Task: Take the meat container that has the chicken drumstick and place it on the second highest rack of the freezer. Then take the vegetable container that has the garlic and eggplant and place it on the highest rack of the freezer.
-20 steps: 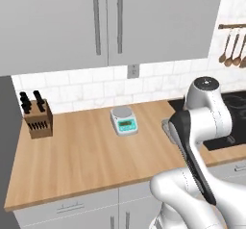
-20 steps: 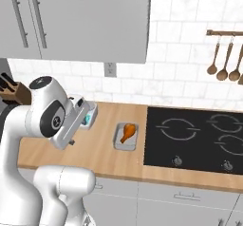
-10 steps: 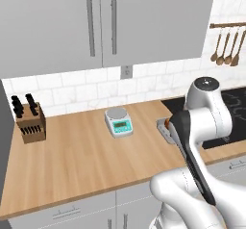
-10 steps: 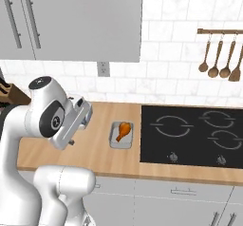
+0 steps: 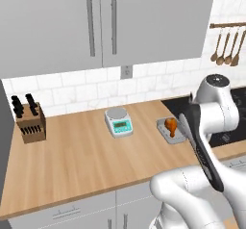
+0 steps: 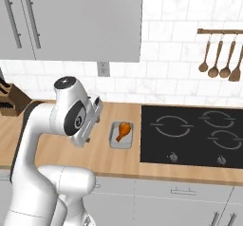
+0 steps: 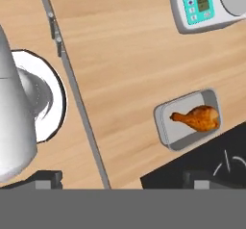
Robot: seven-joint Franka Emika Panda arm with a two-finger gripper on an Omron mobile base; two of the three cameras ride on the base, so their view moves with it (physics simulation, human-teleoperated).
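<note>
The chicken drumstick (image 6: 123, 130) lies in its grey meat container (image 6: 114, 142) on the wooden tabletop (image 5: 81, 156), just left of the black cooktop (image 6: 190, 135) and right of the scale (image 5: 118, 121), ungrasped, while the jaws are open.

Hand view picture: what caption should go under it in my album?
Looking down at an orange-brown chicken drumstick in a shallow grey tray on a wooden counter, beside a teal-faced kitchen scale.
</note>
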